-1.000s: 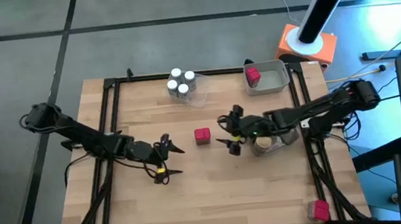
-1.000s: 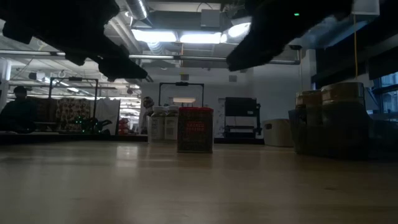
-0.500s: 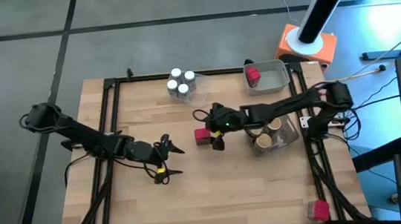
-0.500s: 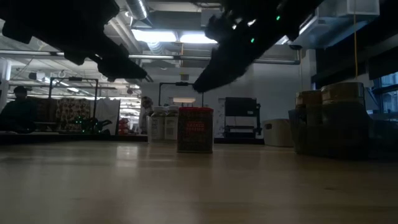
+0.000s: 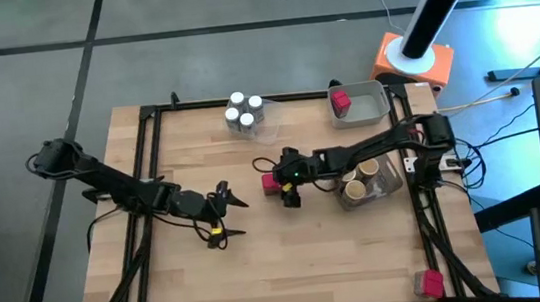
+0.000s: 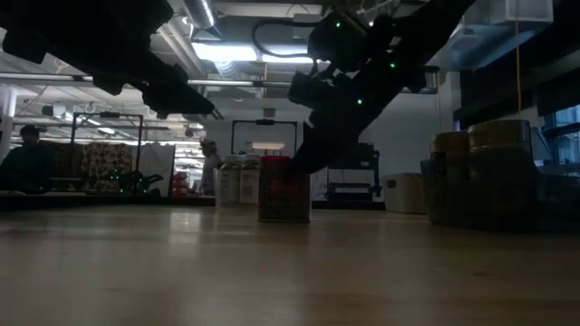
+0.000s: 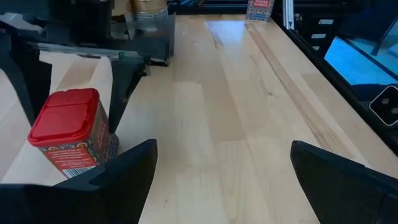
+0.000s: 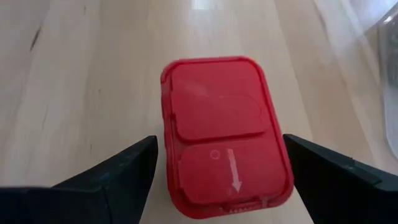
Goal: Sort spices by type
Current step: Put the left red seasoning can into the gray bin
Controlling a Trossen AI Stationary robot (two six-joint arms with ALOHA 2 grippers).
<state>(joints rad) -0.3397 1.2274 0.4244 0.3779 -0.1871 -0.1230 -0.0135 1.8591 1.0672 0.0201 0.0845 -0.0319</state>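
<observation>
Straddling the red plastic-lidded spice box (image 8: 224, 130) with my right gripper (image 5: 284, 188), jaws spread; I'm centring before clamping. Left gripper (image 5: 222, 214) is idling released beside that box.

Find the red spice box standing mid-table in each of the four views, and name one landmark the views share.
High view: red spice box at table centre.
Low view: centre, dark, upright.
Left wrist view: lower left.
Right wrist view: centre, lid facing the camera.
Shared landmark: right gripper, open around it.
</observation>
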